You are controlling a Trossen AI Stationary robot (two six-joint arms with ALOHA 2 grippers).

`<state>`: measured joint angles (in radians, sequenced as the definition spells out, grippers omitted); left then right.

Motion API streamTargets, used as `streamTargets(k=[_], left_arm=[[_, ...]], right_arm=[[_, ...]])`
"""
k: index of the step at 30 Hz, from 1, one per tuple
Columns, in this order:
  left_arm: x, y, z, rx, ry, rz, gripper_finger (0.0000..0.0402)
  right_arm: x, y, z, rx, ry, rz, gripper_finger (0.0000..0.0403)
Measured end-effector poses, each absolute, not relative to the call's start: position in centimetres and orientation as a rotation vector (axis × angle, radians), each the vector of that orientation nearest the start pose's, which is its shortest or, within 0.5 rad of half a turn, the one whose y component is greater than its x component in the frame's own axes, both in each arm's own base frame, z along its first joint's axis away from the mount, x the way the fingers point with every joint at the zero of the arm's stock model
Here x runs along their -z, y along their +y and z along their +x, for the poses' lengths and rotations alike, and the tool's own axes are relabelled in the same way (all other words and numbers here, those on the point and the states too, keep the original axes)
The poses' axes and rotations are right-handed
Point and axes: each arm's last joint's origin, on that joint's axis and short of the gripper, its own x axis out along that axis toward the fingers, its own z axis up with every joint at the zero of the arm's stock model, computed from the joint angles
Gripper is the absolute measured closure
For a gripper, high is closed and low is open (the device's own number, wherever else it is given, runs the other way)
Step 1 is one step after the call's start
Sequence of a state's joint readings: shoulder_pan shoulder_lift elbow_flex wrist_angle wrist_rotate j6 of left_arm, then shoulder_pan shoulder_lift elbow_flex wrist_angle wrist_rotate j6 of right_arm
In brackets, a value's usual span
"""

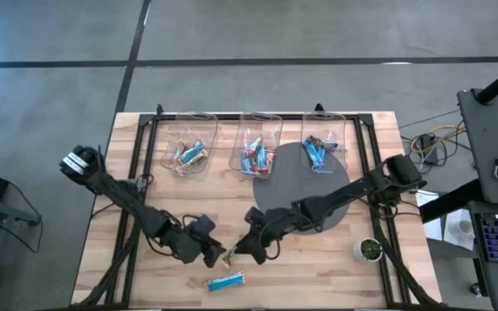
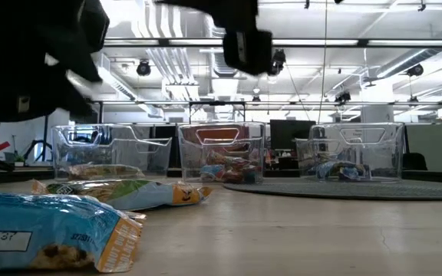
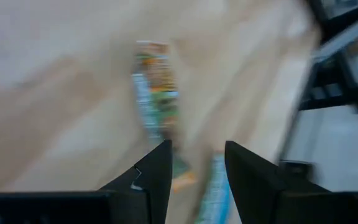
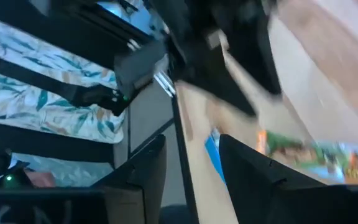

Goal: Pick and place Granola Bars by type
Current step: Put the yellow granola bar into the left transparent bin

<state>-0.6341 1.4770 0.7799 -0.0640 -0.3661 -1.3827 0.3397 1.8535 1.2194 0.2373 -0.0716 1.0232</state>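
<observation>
The wooden worktop (image 1: 258, 238) fills the centre of the high view. Along its upper edge stand three clear bins: left bin (image 1: 188, 147), middle bin (image 1: 258, 147) and right bin (image 1: 322, 142), each holding wrapped granola bars, the right one on a dark round mat (image 1: 314, 186). Both arms reach into the lower middle. The left claw (image 1: 217, 255) and right claw (image 1: 245, 250) flank a green-and-orange bar (image 3: 157, 87) lying flat between them; each claw's fingers stand apart, holding nothing. A blue bar (image 1: 226, 281) lies just below them, near the lower edge.
</observation>
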Motion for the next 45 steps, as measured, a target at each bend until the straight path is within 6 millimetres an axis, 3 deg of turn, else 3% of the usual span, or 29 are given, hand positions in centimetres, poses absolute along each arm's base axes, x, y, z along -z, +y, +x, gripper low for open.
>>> streamTargets(k=[10,19,26,37,45], left_arm=[[-20.2,-18.6,25.6,-0.186,0.517,-0.929,0.0271],[-19.4,-19.7,26.9,-0.326,0.645,-0.83,0.0273],[-19.6,-20.9,28.4,-0.367,0.664,-0.793,0.0274],[-16.9,-21.6,29.4,-0.449,0.707,-0.746,0.0274],[-16.6,-21.1,28.7,-0.554,0.731,-0.805,0.0273]], right_arm=[[-28.9,14.3,39.7,-0.295,0.353,0.645,0.0278],[-31.4,13.9,39.2,-0.128,0.503,0.452,0.0293],[-35.1,13.8,37.1,-0.147,0.417,0.403,0.0305],[-37.6,12.8,32.3,0.02,0.485,0.332,0.0307],[-38.1,12.8,31.5,0.042,0.479,0.325,0.0307]])
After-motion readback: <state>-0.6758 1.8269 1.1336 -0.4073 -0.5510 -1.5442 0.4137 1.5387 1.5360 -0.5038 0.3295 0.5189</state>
